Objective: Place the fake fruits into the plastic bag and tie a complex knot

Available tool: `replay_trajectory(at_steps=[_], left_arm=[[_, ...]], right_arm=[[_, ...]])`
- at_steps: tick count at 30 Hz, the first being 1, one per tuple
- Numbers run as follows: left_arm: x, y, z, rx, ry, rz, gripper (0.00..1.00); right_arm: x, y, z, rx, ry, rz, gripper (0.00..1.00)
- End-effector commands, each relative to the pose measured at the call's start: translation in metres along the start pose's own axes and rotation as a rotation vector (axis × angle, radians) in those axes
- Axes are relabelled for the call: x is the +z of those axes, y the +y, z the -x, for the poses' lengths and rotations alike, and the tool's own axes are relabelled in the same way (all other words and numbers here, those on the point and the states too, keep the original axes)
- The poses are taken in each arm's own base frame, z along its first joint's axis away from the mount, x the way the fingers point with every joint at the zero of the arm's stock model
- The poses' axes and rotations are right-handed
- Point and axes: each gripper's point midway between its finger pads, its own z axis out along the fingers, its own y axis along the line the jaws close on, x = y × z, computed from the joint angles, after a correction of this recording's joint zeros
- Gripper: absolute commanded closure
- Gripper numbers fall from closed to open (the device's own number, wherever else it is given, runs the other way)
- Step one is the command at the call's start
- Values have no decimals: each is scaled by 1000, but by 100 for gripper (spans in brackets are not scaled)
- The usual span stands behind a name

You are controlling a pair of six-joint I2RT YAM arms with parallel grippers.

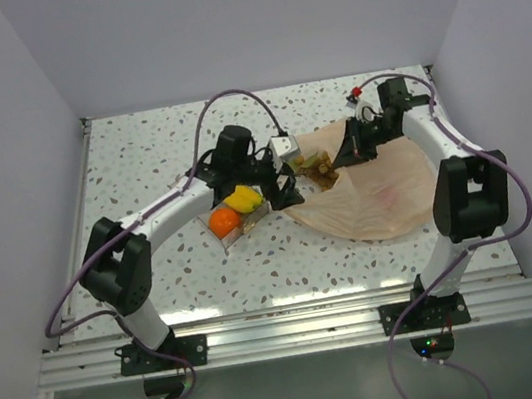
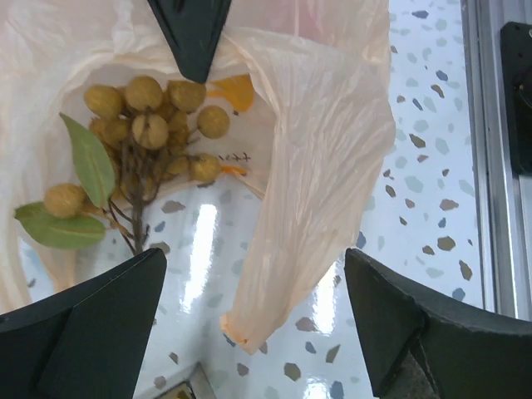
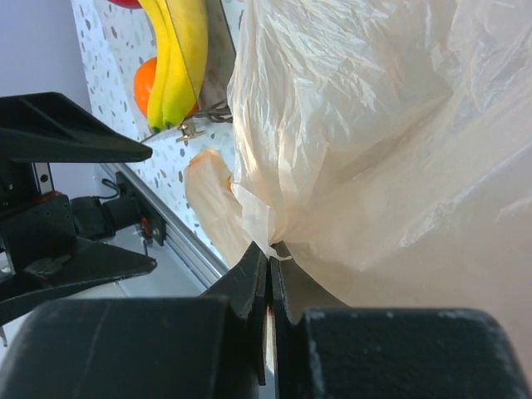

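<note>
You are near the start of this job. The plastic bag (image 1: pixel 392 195) lies mostly flat on the right side of the counter (image 1: pixel 138 159). Your right tool (image 3: pixel 270 253) is pressed together on a bit of the bag's thin rim and holds the mouth up like a little tent. The grape cluster (image 2: pixel 150 125) lies just inside that mouth, under the lifted skin. Its green leaves (image 2: pixel 87 162) and stem poke out onto the bare counter, so it looks only partly in. Your left tool (image 2: pixel 253 266) hangs just above the grapes with its fingers spread wide and nothing between them. An orange patch (image 2: pixel 234 90) shows through the bag behind the grapes, but you cannot tell what it is. So I judge that one fruit is about in, and not much more. The banana (image 1: pixel 243 199) and the orange (image 1: pixel 224 221) sit in the clear tray (image 1: pixel 241 234), just left of the bag and close to your left arm. A bit of red (image 3: pixel 125 2) peeks out by the banana in the right wrist view, likely an apple. A small red thing (image 1: pixel 358 95) sits on the right arm itself, too small to name. You have yet to push the grapes deeper, carry the other fruits over, and tie the knot, which is not begun.
</note>
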Motion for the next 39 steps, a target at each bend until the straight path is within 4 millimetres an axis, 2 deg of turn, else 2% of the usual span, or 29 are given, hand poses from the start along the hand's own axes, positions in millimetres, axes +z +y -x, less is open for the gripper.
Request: replay_trajectory(at_steps=[1,2,6,8,10,11,12,13,15,16,18,19,21,23,24,25,26,28,30,31,32,33,34,35,36,39], left_arm=[[-8,-13,-30,47,77,-25,5],[-4,-9,-41,49,96,-8,0],[3,-13,-68,52,186,-57,2],[7,-25,-81,67,231,-98,10],[11,-43,-84,77,247,-156,23],[9,-55,-85,78,250,-196,42],[9,-63,-83,85,249,-218,50],[9,-79,-86,94,258,-250,64],[6,-96,-76,161,238,-270,78],[7,-113,-83,191,254,-303,89],[3,-126,-84,278,276,-310,94],[3,-141,-93,311,305,-345,95],[1,-146,-102,345,349,-340,95],[3,-154,-113,381,395,-336,83],[2,-150,-118,404,425,-309,79],[3,-154,-119,423,428,-307,62],[1,-156,-113,431,409,-305,52],[-2,-163,-104,437,348,-313,42],[-14,-169,-78,475,244,-292,39],[-18,-162,-75,474,199,-260,36],[-30,-162,-56,498,133,-231,36],[-36,-162,-47,493,93,-230,36],[-44,-146,-40,476,65,-183,37],[-52,-140,-29,463,30,-152,38],[-58,-123,-29,444,30,-98,39],[-58,-91,-41,443,76,16,42]], right_arm=[[-1,-4,-12,-19,24,-16,100],[-1,-5,-13,-19,26,-19,100],[2,-8,-21,-16,40,-27,100],[2,-11,-21,-22,38,-40,100],[2,-13,-22,-24,38,-48,100],[2,-14,-22,-26,35,-57,100],[2,-15,-22,-26,35,-60,100],[2,-15,-22,-23,32,-60,100],[2,-16,-21,-19,26,-71,100],[1,-16,-20,-18,16,-75,100],[0,-16,-21,-9,8,-83,100],[-1,-14,-18,-11,-7,-83,100],[-2,-13,-18,-7,-17,-83,100],[-3,-11,-18,-3,-26,-82,100],[-2,-12,-19,1,-24,-82,100],[-2,-12,-20,1,-20,-80,100],[-2,-13,-22,0,-14,-79,100],[-1,-12,-26,-9,-1,-65,100],[0,-9,-28,-27,10,-47,100],[0,-7,-31,-42,30,-32,100],[0,-7,-32,-47,37,-31,100],[0,-5,-31,-55,42,-29,100],[-1,-5,-33,-63,53,-27,100],[-1,-3,-32,-75,56,-25,100],[-2,-1,-31,-86,54,-24,100],[-5,6,-27,-161,53,-38,100]])
